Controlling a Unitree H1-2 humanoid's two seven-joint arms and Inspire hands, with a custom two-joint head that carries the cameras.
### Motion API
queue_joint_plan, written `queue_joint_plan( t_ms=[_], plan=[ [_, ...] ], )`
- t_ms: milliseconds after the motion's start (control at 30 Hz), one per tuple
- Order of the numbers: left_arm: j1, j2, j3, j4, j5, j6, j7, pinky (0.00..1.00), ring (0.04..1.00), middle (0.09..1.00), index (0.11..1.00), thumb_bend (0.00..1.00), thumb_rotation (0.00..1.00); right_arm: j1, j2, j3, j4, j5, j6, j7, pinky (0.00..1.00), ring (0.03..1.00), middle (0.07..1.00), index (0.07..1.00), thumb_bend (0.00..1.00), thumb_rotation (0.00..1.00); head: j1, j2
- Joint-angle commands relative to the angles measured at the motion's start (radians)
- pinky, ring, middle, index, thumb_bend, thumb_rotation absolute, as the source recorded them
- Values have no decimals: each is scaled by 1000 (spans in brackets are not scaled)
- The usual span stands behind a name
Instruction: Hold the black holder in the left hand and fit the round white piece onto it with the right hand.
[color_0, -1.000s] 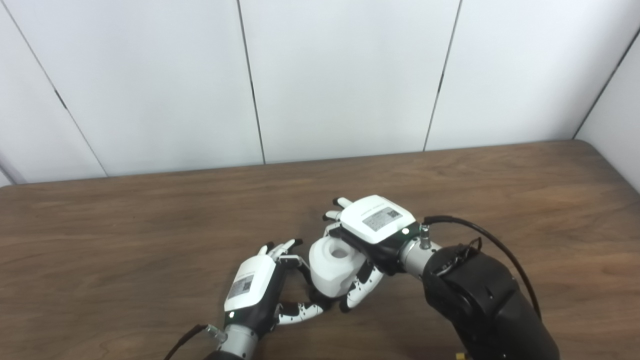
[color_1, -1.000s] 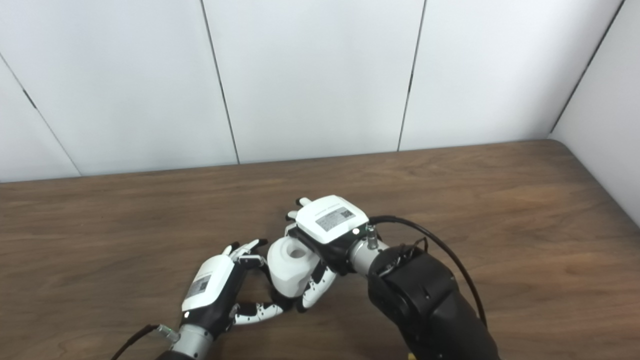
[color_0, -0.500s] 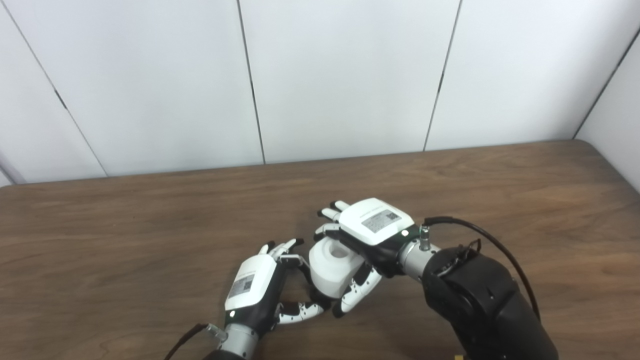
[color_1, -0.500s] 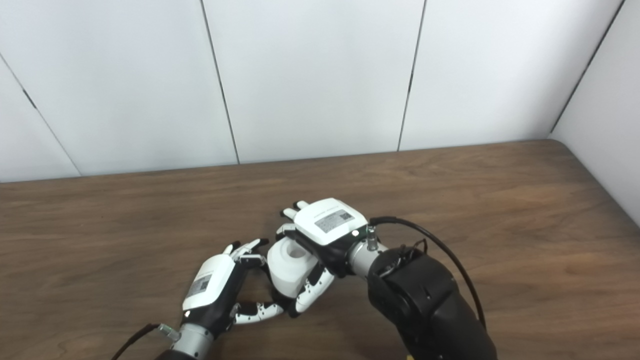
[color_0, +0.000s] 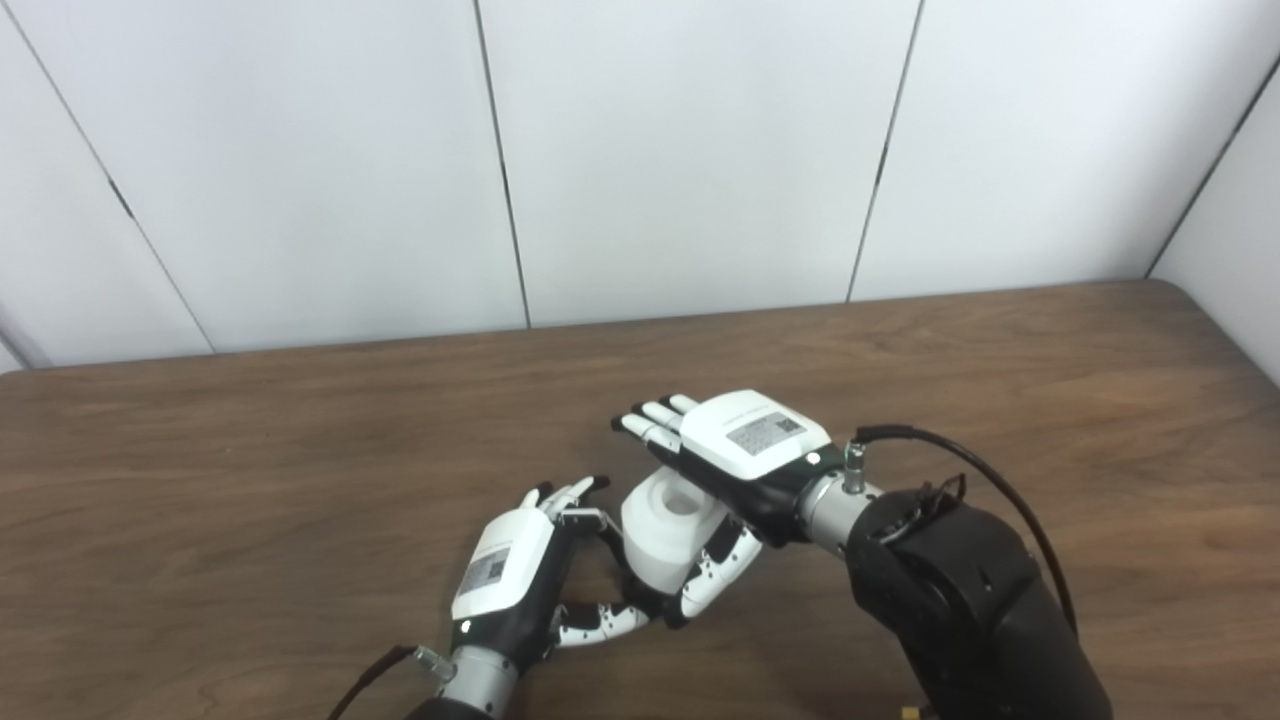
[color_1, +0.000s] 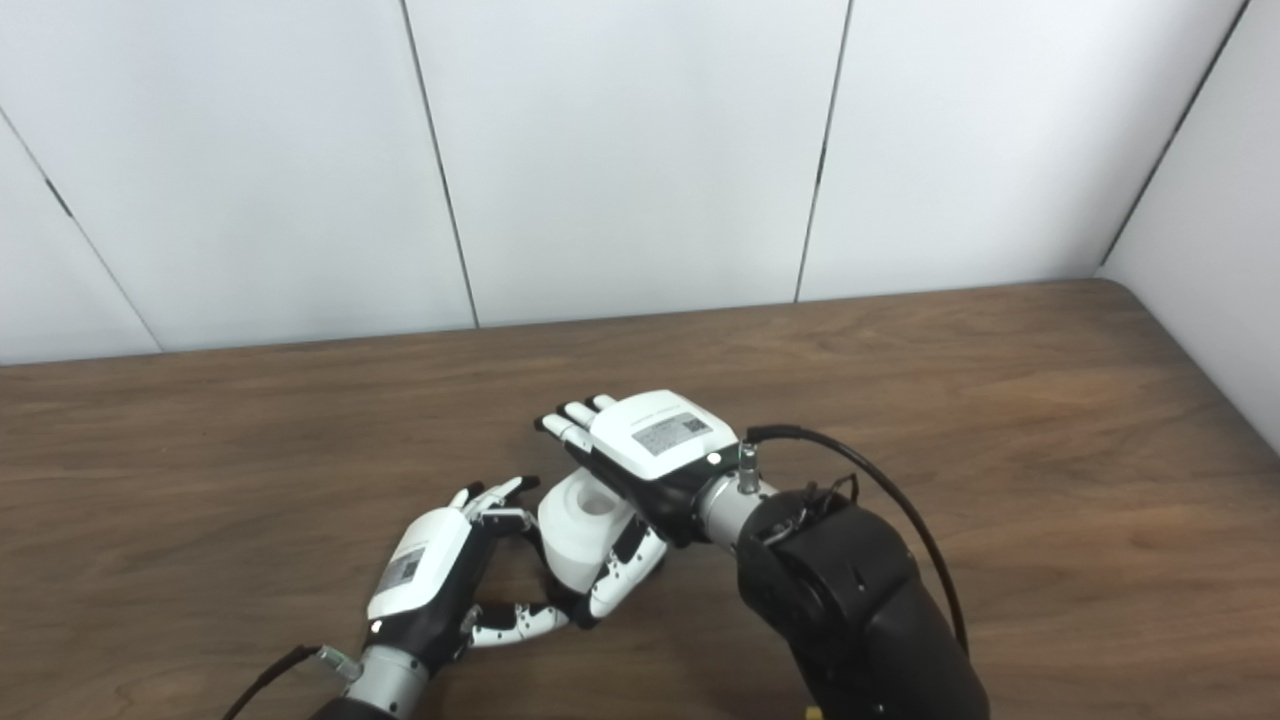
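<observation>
Table (color_0: 300, 440): wooden, carrying both hands near its front edge.
Left hand (color_0: 510, 575): curling its fingers and thumb around the black holder (color_0: 640, 598) (mostly hidden beneath the white piece).
Round white piece (color_0: 662, 530): sitting upright on the holder, hollow top facing up, between the two hands.
Right hand (color_0: 740, 455): hovering over the piece, fingers stretching out straight and apart, thumb lying beside the piece's right side; gripping nothing.
</observation>
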Motion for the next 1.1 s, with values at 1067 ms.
queue_joint_plan(
  t_ms=[1067],
  plan=[
    [-45, 16, 14, 59, -6, -61, 43, 1000, 909, 913, 482, 514, 46, -172, -111, -161, -172, 123, 54, 81, 695, 1000, 1000, 1000, 1000, 530, -16, -53]
  ],
)
